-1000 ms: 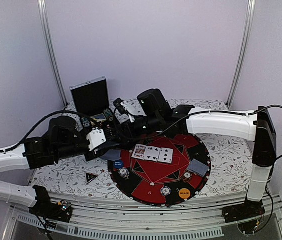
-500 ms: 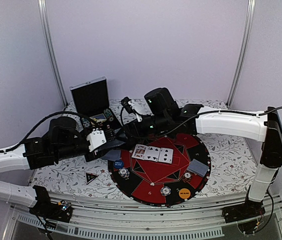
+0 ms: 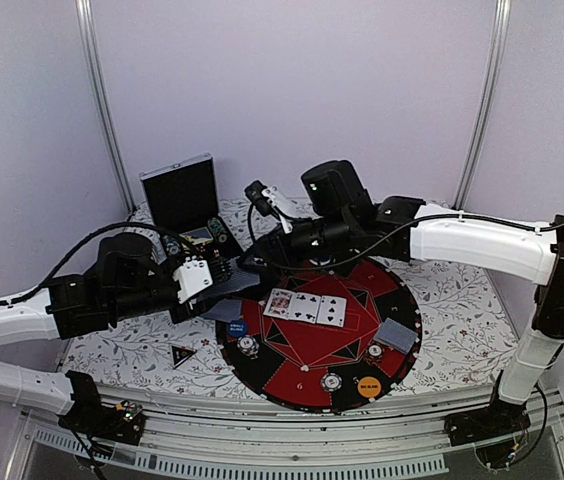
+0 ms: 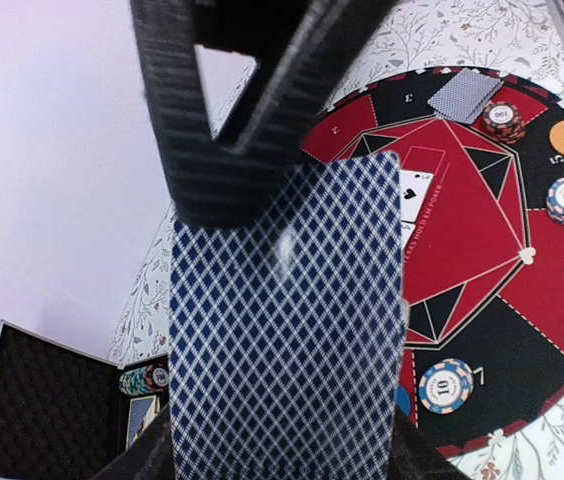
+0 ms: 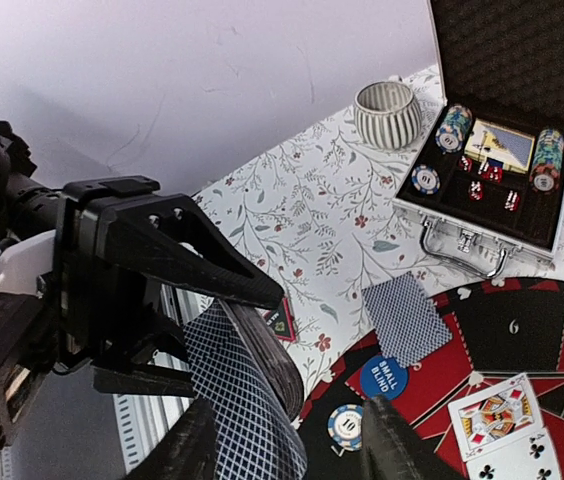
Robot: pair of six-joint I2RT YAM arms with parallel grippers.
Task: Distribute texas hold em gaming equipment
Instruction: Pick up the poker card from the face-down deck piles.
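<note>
Your left gripper (image 4: 267,330) is clenched on a deck of blue-backed cards (image 4: 292,400), holding it in the air over the far left rim of the round mat (image 3: 302,385), near the open case (image 3: 182,195). Your right gripper (image 5: 290,445) has a finger on either side of the deck's free end, but you cannot tell whether it pinches. On the mat lie face-up cards (image 3: 305,307), chips (image 3: 249,346), a blue button (image 3: 237,327) and an orange button (image 3: 368,384); the black triangle (image 3: 182,353) lies on the table left of the mat

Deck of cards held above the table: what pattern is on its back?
Dark blue-and-white diamond lattice on the playing cards, clearest in the left wrist view.
</note>
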